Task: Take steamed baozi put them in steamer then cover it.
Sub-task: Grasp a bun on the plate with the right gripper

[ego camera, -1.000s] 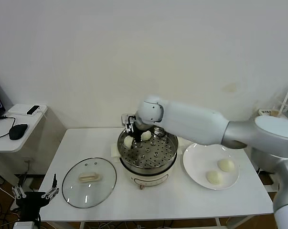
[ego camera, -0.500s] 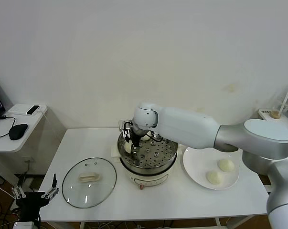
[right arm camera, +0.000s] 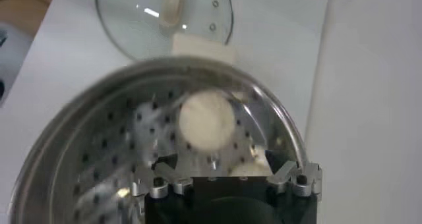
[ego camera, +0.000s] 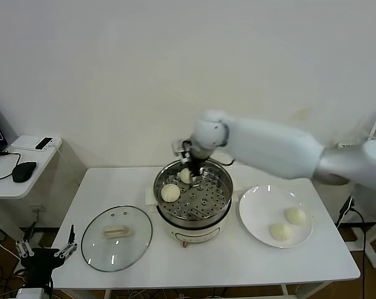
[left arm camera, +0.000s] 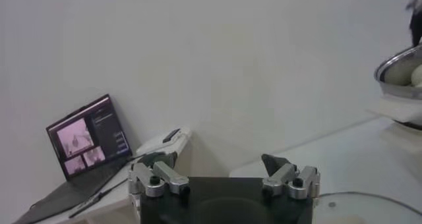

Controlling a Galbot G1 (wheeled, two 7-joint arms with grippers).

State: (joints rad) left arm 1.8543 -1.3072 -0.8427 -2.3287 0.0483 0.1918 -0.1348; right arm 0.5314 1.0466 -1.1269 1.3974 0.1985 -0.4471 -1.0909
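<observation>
The steamer (ego camera: 192, 200) stands mid-table with two steamed baozi on its perforated tray: one at the left (ego camera: 170, 193), one at the back (ego camera: 186, 176). My right gripper (ego camera: 193, 166) hangs open just above the pot's back rim, holding nothing. In the right wrist view the right gripper (right arm camera: 224, 170) is over the tray, with one baozi (right arm camera: 206, 120) free ahead of it and another (right arm camera: 248, 170) partly hidden beneath it. Two more baozi (ego camera: 294, 215) (ego camera: 279, 232) lie on the white plate (ego camera: 256, 212). The cover (ego camera: 116, 238) rests flat left of the steamer. My left gripper (ego camera: 47, 251) is parked open off the table's front left corner.
A side desk at the far left carries a mouse (ego camera: 24, 170) and a laptop (left arm camera: 86, 137). A cup with a straw (ego camera: 370, 138) stands at the far right. The wall runs close behind the table. Bare tabletop (ego camera: 113, 187) lies behind the cover.
My right gripper opened and let a baozi go on the left of the steamer tray, then rose and moved toward the pot's back rim. The left arm has not moved.
</observation>
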